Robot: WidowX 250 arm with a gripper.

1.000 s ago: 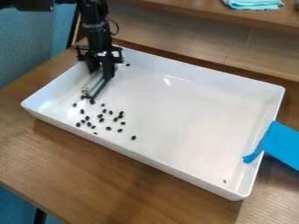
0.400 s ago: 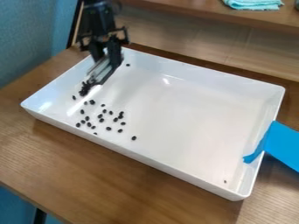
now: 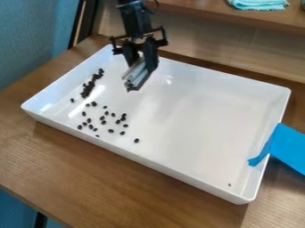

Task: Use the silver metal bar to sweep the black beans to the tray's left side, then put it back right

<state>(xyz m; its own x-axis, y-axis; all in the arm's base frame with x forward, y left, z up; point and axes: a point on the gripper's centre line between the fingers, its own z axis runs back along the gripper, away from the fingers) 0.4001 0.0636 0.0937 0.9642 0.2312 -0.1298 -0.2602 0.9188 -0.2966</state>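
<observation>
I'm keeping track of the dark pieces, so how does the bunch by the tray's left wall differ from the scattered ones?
The bunch is packed close in a narrow line; the scattered pieces mostly lie apart. The bunch runs along the left wall, while the scattered pieces spread nearer the front wall. Both are small and dark, inside the white tray.
</observation>
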